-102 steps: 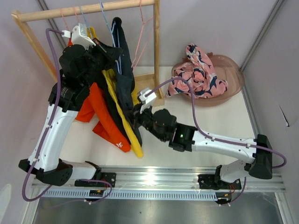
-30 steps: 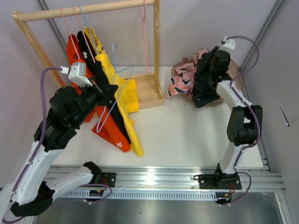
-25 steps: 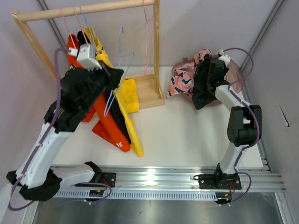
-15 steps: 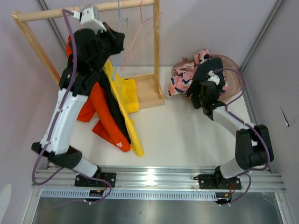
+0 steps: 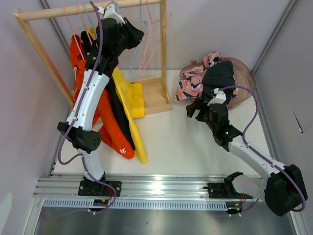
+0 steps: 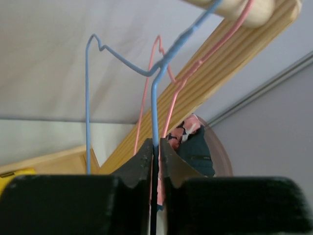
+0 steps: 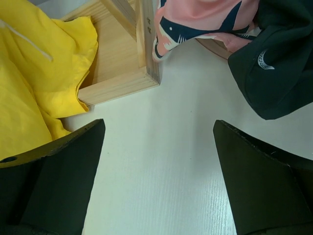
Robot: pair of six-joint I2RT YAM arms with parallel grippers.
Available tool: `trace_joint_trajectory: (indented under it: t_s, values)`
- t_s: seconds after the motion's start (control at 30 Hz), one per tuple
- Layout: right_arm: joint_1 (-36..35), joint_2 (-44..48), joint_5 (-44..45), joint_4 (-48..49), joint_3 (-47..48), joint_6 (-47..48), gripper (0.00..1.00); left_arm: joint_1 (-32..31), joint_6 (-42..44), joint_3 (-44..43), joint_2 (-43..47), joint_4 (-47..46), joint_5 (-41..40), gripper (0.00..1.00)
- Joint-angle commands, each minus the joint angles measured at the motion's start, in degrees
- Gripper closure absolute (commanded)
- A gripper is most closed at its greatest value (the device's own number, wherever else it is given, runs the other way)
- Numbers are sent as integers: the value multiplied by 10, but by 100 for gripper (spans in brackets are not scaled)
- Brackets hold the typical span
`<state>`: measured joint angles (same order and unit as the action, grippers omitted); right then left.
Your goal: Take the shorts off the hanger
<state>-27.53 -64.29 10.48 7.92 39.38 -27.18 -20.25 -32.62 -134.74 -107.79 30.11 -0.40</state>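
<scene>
Left gripper (image 6: 155, 148) pinches a thin blue wire hanger (image 6: 153, 107) below the wooden rail (image 6: 237, 6); right gripper (image 7: 157, 131) spread over white tabletop (image 7: 190, 93).

Left pincer (image 5: 139, 35) high at the blue hanger (image 5: 136, 57); black shorts (image 5: 220, 80) lie atop floral shorts (image 5: 192, 84).

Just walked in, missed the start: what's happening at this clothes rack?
Two arms are taking shorts off hangers. The left gripper, up at the wooden rail, is shut on a bare blue wire hanger. The right gripper is open and empty, low over the table near the basket, where black shorts and pink floral shorts already lie. Orange shorts, yellow shorts and a second black pair hang at the rack.
</scene>
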Motion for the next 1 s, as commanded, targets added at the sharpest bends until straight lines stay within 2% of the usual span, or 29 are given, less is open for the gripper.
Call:
trace_joint_trajectory:
  t_s: [0.0,0.07,0.1,0.23,0.4,0.57,0.97]
  values:
    - [-2,15,10,16,1,12,1,3,-28,39,51,-37,27,71]
    - [-2,10,9,15,1,7,1,3,-27,75,83,-45,27,61]
    - [-2,9,9,15,1,6,0,4,-27,82,92,-46,27,51]
    - [-13,14,13,19,-6,-2,1,4,-18,93,134,-24,29,39]
    - [-31,23,25,12,-10,-1,1,4,9,91,199,2,7,34]
    - [-37,42,29,7,-19,-1,1,9,60,99,247,27,-64,32]
    - [-46,71,44,-20,-26,2,1,60,90,124,233,45,-127,33]
